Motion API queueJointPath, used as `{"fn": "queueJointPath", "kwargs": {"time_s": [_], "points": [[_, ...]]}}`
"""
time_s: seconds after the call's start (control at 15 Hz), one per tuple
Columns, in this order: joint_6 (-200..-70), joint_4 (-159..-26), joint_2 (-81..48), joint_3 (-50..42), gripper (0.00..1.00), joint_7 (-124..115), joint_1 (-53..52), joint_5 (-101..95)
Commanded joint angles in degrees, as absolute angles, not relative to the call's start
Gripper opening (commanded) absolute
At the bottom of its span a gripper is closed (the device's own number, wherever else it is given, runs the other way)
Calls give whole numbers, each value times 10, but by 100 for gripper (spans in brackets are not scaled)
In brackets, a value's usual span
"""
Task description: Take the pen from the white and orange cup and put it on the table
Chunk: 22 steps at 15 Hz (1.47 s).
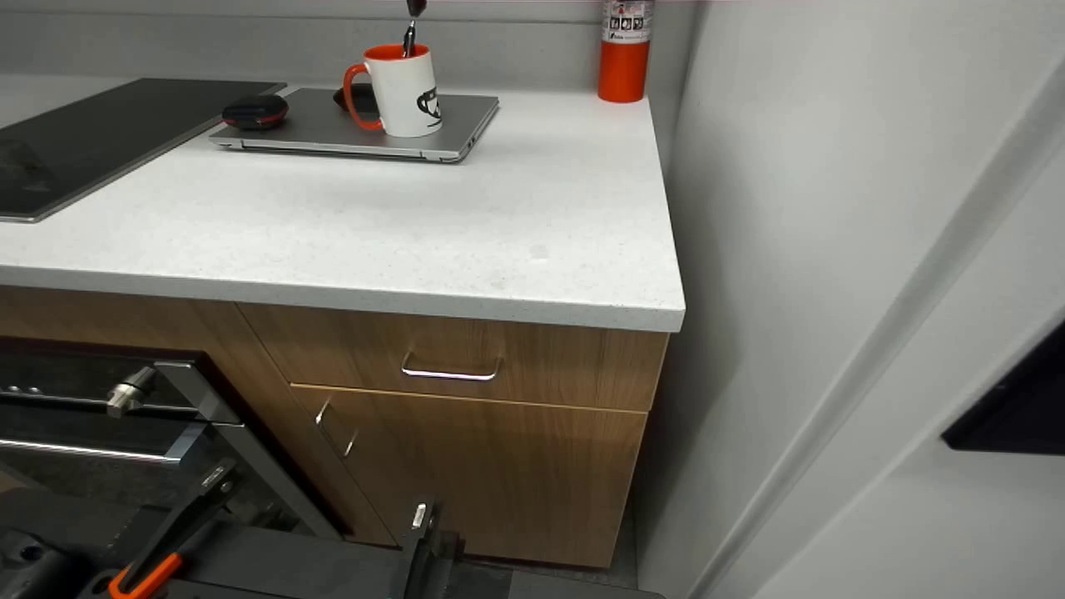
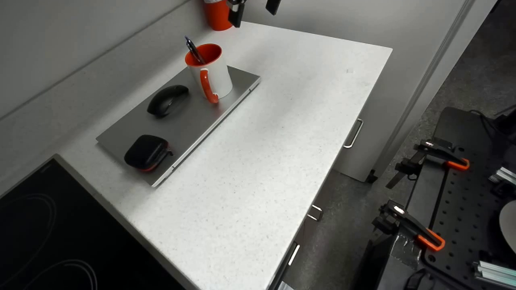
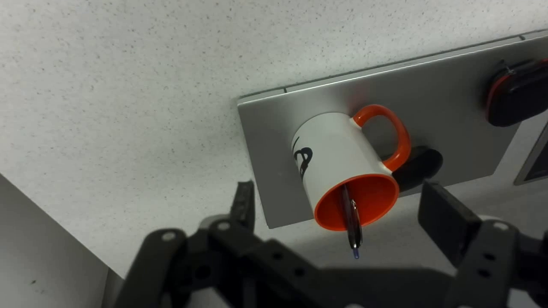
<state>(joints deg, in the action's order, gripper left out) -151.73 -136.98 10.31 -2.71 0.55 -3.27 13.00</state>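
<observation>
The white and orange cup stands upright on a flat grey laptop-like slab; it also shows in an exterior view and in the wrist view. The dark pen leans inside it, its upper end above the rim; it also shows in the wrist view. The lower part of the pen is hidden in the cup. My gripper is open and empty, its fingers wide apart on either side of the cup's mouth in the wrist view. In an exterior view its fingertips are above the off-white table.
The grey slab also bears a black mouse and a black case. A red cylinder stands at the back corner by the wall. A black cooktop is set in the counter. A grey wall borders the table's side.
</observation>
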Motion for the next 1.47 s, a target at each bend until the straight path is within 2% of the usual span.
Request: {"fn": "queueJointPath", "kwargs": {"time_s": [0.0, 0.33, 0.6, 0.73, 1.4], "points": [[-1566, -1347, 66, -19, 100, 7, -33, 143], [-1653, -1278, -25, -4, 100, 0, -35, 145], [-1665, -1219, -90, 7, 100, -23, -27, 119], [-1655, -1248, -65, 12, 100, -10, -24, 122], [-1687, -1202, -127, 13, 100, -21, -26, 115]]}}
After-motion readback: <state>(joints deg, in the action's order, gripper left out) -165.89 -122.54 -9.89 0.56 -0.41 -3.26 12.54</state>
